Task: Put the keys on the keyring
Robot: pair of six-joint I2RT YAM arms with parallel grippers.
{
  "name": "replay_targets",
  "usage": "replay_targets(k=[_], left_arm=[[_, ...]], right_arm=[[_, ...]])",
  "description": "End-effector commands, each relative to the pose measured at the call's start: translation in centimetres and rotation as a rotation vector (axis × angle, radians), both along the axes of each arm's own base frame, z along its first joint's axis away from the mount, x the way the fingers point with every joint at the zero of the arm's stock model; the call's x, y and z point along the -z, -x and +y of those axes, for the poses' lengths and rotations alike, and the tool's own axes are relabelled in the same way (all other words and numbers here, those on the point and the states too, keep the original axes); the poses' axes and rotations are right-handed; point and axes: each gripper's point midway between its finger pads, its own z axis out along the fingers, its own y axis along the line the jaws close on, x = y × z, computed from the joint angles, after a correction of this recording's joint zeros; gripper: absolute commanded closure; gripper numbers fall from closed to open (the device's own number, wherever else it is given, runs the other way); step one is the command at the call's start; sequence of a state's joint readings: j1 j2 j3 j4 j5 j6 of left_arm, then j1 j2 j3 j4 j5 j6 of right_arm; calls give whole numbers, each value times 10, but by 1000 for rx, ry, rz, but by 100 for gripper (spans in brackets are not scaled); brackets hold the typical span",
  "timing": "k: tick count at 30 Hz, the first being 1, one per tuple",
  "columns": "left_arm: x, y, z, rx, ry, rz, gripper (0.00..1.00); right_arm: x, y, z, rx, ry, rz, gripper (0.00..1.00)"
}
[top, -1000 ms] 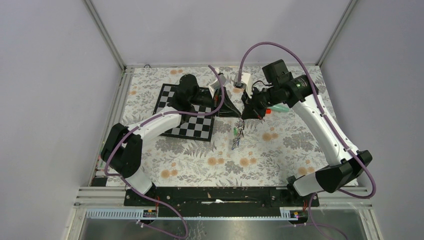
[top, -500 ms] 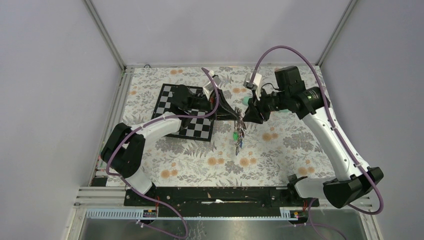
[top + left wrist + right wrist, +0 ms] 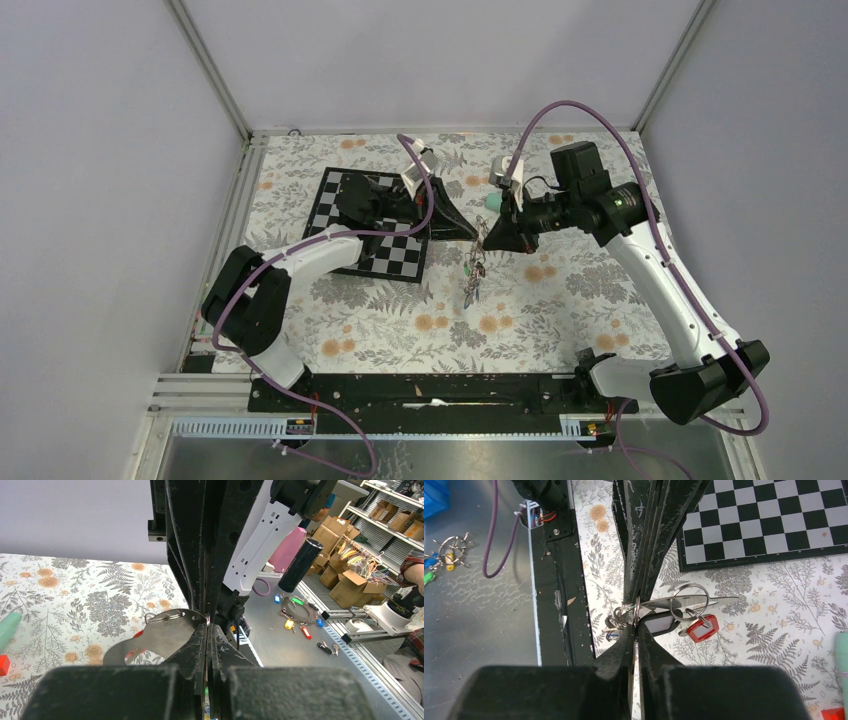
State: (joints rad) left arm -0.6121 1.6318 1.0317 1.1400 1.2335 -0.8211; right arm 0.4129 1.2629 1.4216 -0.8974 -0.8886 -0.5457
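Over the middle of the flowery bench (image 3: pixel 560 310), just off the right edge of the chessboard (image 3: pixel 372 228), the left arm (image 3: pixel 300 255) and the right arm (image 3: pixel 655 255) are meeting tip to tip; the left jaws are squeezing almost all the way shut, with only a hair of a gap, and they are pinching the keyring (image 3: pixel 160 630) at its edge; the right jaws are pressing shut too, and they are gripping the same keyring from the other side; the keyring is hanging in the air between the two tips, not lying on the bench; the keys (image 3: pixel 472 280) are dangling under it in a small bunch, too tiny from above to count; in the right wrist view a red tag (image 3: pixel 700 628) and a black tag (image 3: pixel 659 625) with a pale window are hanging from little round rings right beside the jaws; a teal tube (image 3: pixel 492 203) and a small red block are lying on the bench near the right jaws.
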Motion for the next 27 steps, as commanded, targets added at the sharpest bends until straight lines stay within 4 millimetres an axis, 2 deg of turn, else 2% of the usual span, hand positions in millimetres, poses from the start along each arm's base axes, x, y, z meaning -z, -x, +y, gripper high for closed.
replay_targets(k=[1, 3, 27], left_arm=[[-22, 4, 5, -11, 74, -76, 100], [-23, 6, 5, -9, 79, -79, 100], [-29, 24, 5, 32, 113, -108, 100]], right_arm=[[-11, 7, 5, -50, -64, -27, 96], [-10, 8, 5, -51, -66, -25, 100], [-7, 13, 19, -123, -166, 38, 100]])
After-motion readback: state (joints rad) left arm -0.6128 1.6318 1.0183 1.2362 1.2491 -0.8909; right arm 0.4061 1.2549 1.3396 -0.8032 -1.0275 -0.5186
